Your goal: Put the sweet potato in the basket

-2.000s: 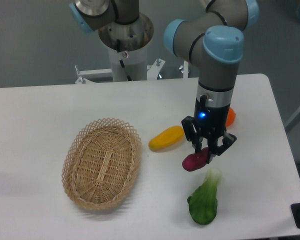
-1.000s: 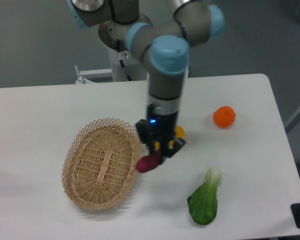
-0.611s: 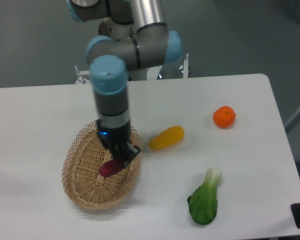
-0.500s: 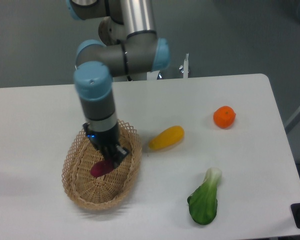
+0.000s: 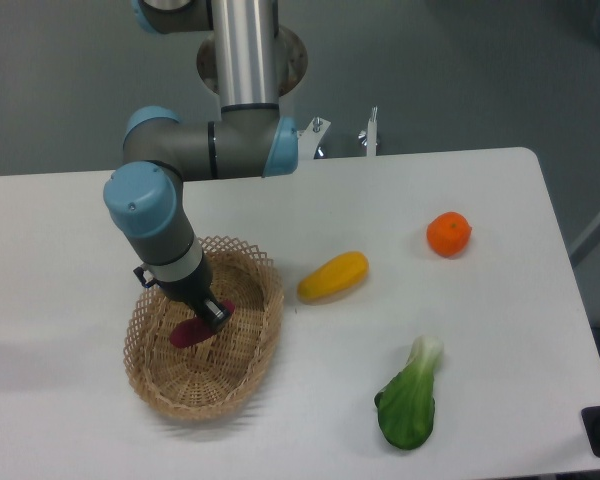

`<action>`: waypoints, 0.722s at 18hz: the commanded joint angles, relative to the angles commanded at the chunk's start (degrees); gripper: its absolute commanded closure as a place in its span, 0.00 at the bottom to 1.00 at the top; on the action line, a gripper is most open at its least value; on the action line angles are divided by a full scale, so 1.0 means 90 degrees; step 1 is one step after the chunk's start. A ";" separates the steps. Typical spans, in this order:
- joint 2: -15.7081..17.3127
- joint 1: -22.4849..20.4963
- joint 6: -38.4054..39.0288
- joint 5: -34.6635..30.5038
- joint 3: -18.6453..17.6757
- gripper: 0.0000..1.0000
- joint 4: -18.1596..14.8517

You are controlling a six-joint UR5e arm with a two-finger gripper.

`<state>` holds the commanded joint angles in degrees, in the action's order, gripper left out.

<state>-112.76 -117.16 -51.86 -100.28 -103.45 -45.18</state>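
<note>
Sweet potato: clamped in claw, held inside basket; floor contact unclear. Risk: bounce-out if released high.

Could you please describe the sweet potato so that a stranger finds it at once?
Look at the oval tan wicker basket on the table's left. Over its middle, the end effector holds a small magenta-red oblong sweet potato. It is the only reddish item there.

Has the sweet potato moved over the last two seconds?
Yes. The sweet potato, shut in the gripper, went left from beside the bok choy, which stayed put, to over the basket.
</note>
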 joint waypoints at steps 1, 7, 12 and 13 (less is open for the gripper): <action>0.0010 0.0010 0.0000 -0.0010 0.0000 0.49 0.0010; 0.0166 -0.0010 0.0419 -0.0020 0.0322 0.00 0.0117; 0.0215 -0.0409 0.0400 0.0058 0.0907 0.00 0.0117; 0.0225 -0.0536 0.0381 0.0088 0.0947 0.00 0.0117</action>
<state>-110.74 -121.98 -48.43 -99.49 -94.93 -44.12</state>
